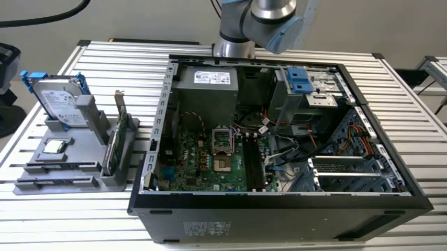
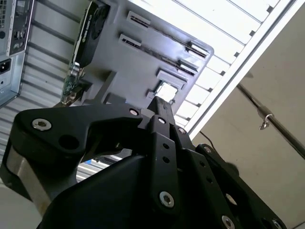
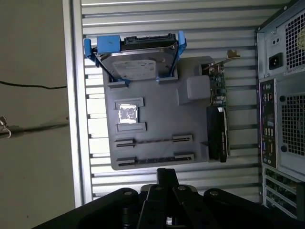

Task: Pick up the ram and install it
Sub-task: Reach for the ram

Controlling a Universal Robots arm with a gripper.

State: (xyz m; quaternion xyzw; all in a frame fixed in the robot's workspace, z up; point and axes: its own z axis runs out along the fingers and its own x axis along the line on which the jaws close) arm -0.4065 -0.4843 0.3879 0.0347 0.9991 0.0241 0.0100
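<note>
In the first wrist view a thin dark strip that looks like the ram (image 3: pixel 153 140) stands edge-on in one of two narrow slots of the grey holder (image 3: pixel 157 119). The slot beside it looks to hold another. My gripper (image 3: pixel 165 174) hangs well above the holder's slotted end, its black fingers meeting in a single tip with nothing between them. The same tip shows in the second wrist view as my gripper (image 2: pixel 159 106) over the holder (image 2: pixel 138 71). In the exterior view the holder (image 1: pixel 77 157) lies on the slatted table at the exterior view's left, beside the open computer case (image 1: pixel 279 204) with its black motherboard slots (image 1: pixel 255 162).
The holder also carries a silver hard drive (image 3: pixel 138 62) in a blue frame, a square processor (image 3: pixel 127 112) and an upright green card with a metal bracket (image 3: pixel 218 129). The case's rear panel (image 3: pixel 281 95) stands close to that card. The table's edge (image 3: pixel 71 119) runs just past the holder.
</note>
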